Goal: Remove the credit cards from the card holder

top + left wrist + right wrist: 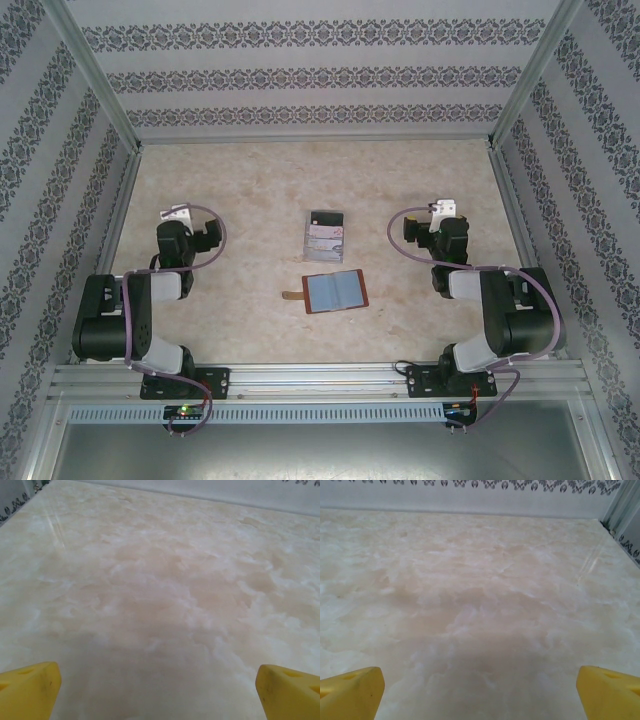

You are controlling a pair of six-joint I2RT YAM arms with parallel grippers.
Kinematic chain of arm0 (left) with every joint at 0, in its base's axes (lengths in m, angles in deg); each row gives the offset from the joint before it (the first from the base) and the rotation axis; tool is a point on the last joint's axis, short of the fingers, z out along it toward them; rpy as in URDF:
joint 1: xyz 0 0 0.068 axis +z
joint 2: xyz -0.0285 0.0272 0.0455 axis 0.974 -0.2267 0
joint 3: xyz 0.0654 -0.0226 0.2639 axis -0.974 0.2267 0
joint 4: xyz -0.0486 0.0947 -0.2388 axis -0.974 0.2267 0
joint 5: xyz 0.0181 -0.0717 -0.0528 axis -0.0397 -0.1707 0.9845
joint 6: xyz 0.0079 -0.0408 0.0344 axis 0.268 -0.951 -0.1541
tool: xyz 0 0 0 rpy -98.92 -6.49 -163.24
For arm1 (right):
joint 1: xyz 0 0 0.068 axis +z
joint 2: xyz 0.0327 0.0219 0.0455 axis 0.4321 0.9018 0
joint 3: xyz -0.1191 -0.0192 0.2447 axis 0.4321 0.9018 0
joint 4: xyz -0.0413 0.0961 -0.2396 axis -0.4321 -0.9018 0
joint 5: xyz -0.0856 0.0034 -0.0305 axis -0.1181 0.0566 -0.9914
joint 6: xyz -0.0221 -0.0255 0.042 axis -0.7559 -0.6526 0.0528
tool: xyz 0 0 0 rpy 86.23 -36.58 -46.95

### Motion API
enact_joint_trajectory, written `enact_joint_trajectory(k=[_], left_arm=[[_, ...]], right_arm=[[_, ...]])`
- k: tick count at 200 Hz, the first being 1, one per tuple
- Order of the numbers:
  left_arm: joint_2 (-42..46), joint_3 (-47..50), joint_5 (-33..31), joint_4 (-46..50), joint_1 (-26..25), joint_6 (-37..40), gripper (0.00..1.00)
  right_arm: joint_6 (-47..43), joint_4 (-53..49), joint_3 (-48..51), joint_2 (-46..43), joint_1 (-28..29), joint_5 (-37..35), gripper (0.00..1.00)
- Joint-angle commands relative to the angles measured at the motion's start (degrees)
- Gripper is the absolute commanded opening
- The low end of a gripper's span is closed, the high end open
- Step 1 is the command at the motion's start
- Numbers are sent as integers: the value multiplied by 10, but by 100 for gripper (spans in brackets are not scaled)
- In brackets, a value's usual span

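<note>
Two task things lie mid-table in the top view. The holder (336, 291) lies open and flat with its bluish-grey sleeves up. A reddish-brown rim shows round them, and the tan tab (291, 295) sticks out toward the left arm's side. The cards (326, 234) lie just beyond it toward the far wall (320, 80), in a small overlapping pile. They sit apart from the holder, with a strip of bare table (250, 180) between. The dark card is at the far end and the pale ones are nearer; how many there are, cannot tell. The pale cards carry faint print, too small to read. The walls carry bands of floral pattern, not letters.

The left gripper (178, 213) points toward the far wall, well left of the cards. In the left wrist view its yellow fingers (29, 689) sit at the two bottom corners, spread wide with bare marble between them, gripping nothing. The right gripper (440, 210) sits well right of the cards. Its fingers (350, 690) are equally wide apart, and nothing is held. Both arms are folded near their bases.

Edges: a metal rail (320, 372) runs along the near edge, and the holder is nearer to it than to the far wall. The right wrist view shows the far wall's base and a metal post (622, 500) at the right corner.

Open room: there is wide bare marble on both sides of the holder and cards, out to each arm. A long bare stretch runs from the cards to the far wall.
</note>
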Motion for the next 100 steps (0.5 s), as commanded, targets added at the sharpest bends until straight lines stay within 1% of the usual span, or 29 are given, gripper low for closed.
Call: enact_joint_trajectory(k=[1,4,10,13,16,23,27,37,51,66,80,91,100], left_arm=[[-18,16,4,-82,-20,37,100],[-32,21,-7,-99,-26,41,100],[-69,37,-26,-195,-35,48,100],[-78,45,-31,-221,-37,51,100],[-71,48,-31,-213,-38,49,100],[-42,32,-50,-122,-38,37,100],[-40,20,-52,-99,-38,34,100],[-66,23,-50,-158,-43,48,100],[-44,39,-37,-148,-44,49,100],[-64,53,-34,-208,-44,54,100],[-51,42,-31,-164,-44,51,100],[-60,29,-32,-158,-43,54,100],[-55,14,-30,-122,-44,52,100]], right_arm=[[10,33,6,3,-5,11,98],[10,33,6,3,-5,11,98],[11,33,6,2,-5,11,98],[11,33,6,2,-5,12,98],[10,32,6,3,-5,11,98],[11,33,6,3,-5,11,98],[10,32,7,3,-5,11,98],[11,33,6,2,-5,11,98],[11,34,7,3,-5,12,98],[11,34,7,2,-5,11,98],[11,33,6,2,-5,12,98],[11,33,6,1,-6,13,98],[11,33,7,2,-6,13,98]])
